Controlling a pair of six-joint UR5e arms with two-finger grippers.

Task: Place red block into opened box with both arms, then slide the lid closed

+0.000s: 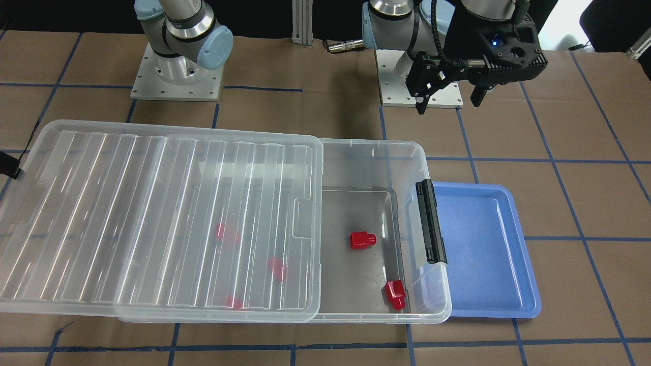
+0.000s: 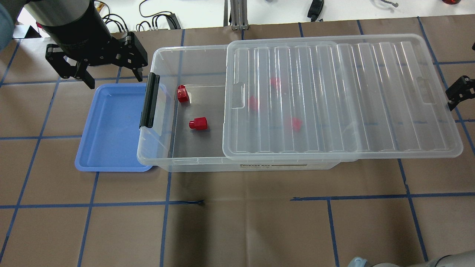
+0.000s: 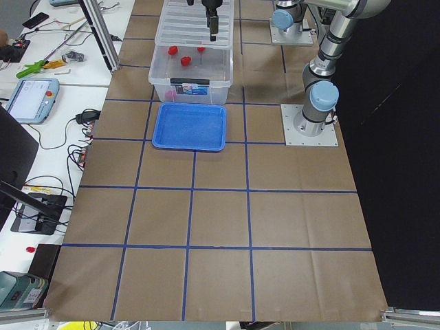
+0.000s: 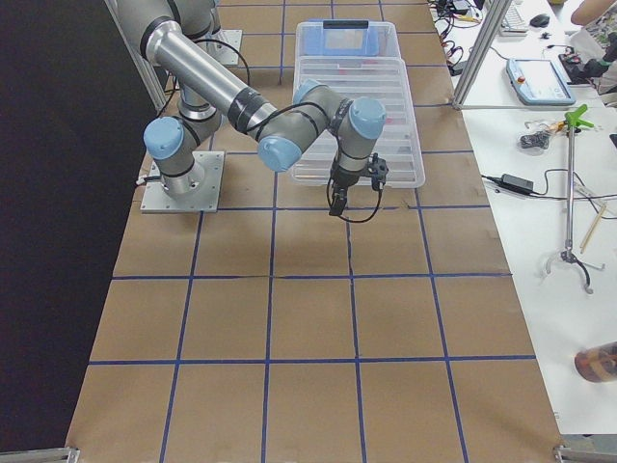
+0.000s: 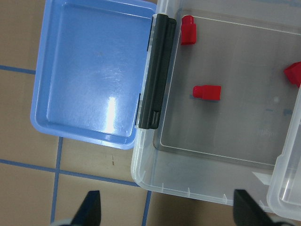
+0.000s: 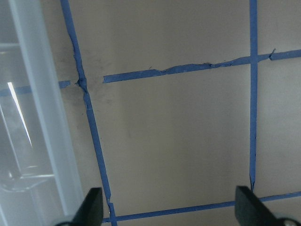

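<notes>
The clear box [image 2: 259, 165] lies across the table with its ribbed lid [image 2: 334, 100] slid toward my right, so only the end by the black latch [image 2: 149, 101] is uncovered. Two red blocks [image 2: 182, 93] [image 2: 197, 123] lie on the uncovered floor, and three more show blurred under the lid [image 1: 152, 218]. My left gripper [image 2: 114, 79] hangs open and empty above the far side of the blue tray, beside the latch end. My right gripper [image 2: 458, 94] is open and empty just past the lid's overhanging short end [image 6: 33, 117].
An empty blue tray [image 2: 111, 126] sits against the box's latch end. Brown paper with a blue tape grid covers the table. The arm bases [image 1: 175, 76] stand on the robot's side. Benches with cables and devices [image 3: 31, 100] line the far edge.
</notes>
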